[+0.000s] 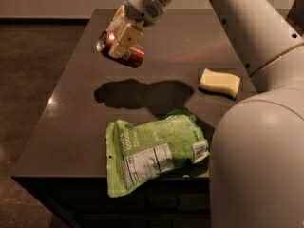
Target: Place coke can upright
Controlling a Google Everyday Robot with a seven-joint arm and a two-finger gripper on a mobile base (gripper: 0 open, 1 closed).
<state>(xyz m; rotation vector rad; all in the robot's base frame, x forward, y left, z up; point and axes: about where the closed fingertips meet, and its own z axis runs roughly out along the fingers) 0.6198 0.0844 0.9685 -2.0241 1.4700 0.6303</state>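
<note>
The coke can (131,54), small and red with a silver end, hangs in the air above the dark table (71,127), tilted with its silver end toward the upper left. My gripper (122,39) is shut on the can, its cream fingers (124,38) clamped across the can's body. The can's shadow lies on the table below it.
A green snack bag (154,153) lies flat near the table's front edge, partly over it. A yellow sponge (219,82) sits at the right. My arm's large white body (259,141) covers the right side. The table's left edge drops to a dark floor.
</note>
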